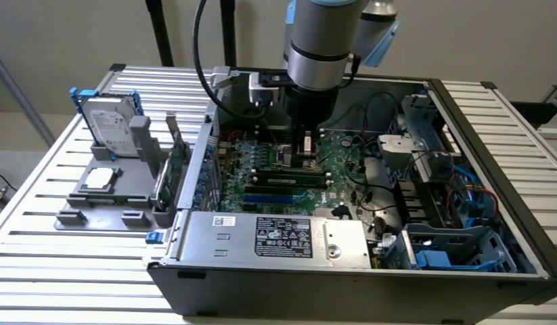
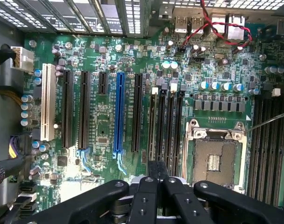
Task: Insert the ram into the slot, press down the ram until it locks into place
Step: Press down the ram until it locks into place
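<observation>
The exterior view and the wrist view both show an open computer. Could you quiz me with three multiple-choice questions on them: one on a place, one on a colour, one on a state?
1. Where does the silver hard drive in its blue frame stand?
A. Outside the case, at the exterior view's left
B. Inside the case
C. On the arm

2. What colour is the long slot that stands out among the black ones on the green motherboard?
A. Red
B. Blue
C. Yellow

3. The grey metal computer case is:
A. Closed
B. Wrapped
C. Open

Answers: 1 A, it stands upright beside the case; 2 B, it is bright blue; 3 C, the board inside lies in plain sight.
</observation>
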Robot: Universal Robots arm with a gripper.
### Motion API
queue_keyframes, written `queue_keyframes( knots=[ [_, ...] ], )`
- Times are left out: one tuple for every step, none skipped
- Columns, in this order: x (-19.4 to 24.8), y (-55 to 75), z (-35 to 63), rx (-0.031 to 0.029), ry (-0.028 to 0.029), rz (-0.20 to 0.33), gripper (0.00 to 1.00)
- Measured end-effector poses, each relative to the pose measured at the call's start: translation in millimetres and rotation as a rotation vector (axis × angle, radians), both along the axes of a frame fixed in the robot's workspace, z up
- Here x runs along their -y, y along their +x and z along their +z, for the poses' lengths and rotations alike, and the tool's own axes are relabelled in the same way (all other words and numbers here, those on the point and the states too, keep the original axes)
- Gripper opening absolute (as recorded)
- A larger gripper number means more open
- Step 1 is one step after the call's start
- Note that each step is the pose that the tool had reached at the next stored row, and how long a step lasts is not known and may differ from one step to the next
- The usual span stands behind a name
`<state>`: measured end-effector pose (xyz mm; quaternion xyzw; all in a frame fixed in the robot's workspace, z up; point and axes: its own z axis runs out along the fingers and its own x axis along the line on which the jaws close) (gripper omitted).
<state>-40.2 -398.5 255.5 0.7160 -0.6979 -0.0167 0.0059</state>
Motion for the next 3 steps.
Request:
queue_keyframes(
  knots=[
    [0.0,0.0,0.0,0.0000,-0.0001,0.000,0.11],
    [0.0,0.0,0.0,-0.0001,-0.0001,0.000,0.11],
    [0.0,0.0,0.0,-0.0001,-0.0001,0.000,0.11]
  ],
)
